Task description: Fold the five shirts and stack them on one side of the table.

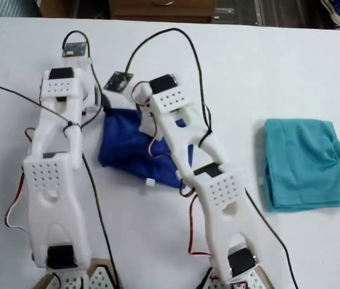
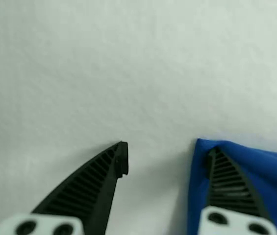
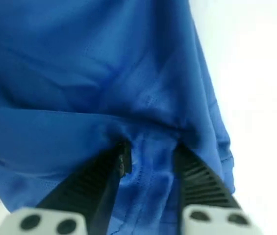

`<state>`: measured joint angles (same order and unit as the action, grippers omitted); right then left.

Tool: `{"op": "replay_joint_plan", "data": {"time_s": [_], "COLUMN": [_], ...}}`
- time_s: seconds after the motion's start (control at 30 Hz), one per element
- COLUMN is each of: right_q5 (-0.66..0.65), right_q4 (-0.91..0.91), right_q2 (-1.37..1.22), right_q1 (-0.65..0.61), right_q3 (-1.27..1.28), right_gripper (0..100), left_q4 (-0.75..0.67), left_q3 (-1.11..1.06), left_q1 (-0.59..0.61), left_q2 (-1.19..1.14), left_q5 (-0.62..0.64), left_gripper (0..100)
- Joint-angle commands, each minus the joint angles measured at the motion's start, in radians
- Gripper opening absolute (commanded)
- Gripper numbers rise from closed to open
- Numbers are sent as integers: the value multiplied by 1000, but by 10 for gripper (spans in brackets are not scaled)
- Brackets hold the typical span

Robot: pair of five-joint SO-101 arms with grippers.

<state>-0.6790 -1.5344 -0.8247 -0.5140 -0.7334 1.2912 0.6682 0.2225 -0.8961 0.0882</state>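
The blue shirt point(image 1: 127, 153) lies in a roughly folded, wrinkled bundle in the middle of the table, between the two arms and partly under the right one. It looks like thin, slightly glossy knit with a fine mesh weave: light, limp and a little slippery, so it will likely sag and slide rather than keep any shape. The safest hold is probably at a hem or corner, where the doubled cloth gives the pads more to bite on. The right gripper point(image 3: 150, 154) is pressed down into the shirt with its ribbed black fingers partly open on the blue cloth, puckers radiating from the tips. The left gripper point(image 2: 166, 152) is at the shirt's far left edge with its fingers spread apart, one over the blue hem point(image 2: 256, 161) and the other over bare tabletop, gripping nothing. Well apart to the right lies a teal shirt point(image 1: 305, 162), folded into a soft, rounded rectangle of several layers. The table point(image 1: 248, 66) is matte white and smooth, and black and red cables point(image 1: 194, 54) trail across it from the white plastic arms.
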Motion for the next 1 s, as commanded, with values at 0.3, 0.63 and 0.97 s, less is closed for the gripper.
{"op": "replay_joint_plan", "data": {"time_s": [0.3,0.63,0.97], "right_q5": [0,0,-2], "right_q4": [-4,-62,-68], "right_q2": [105,194,170], "right_q1": [24,24,16], "right_q3": [-44,-41,-37], "right_gripper": [77,77,115], "left_q4": [-32,-32,-32], "left_q3": [21,21,21], "left_q1": [41,41,41], "left_q2": [-2,-2,-2], "left_q5": [9,9,9], "left_gripper": [264,264,264]}}
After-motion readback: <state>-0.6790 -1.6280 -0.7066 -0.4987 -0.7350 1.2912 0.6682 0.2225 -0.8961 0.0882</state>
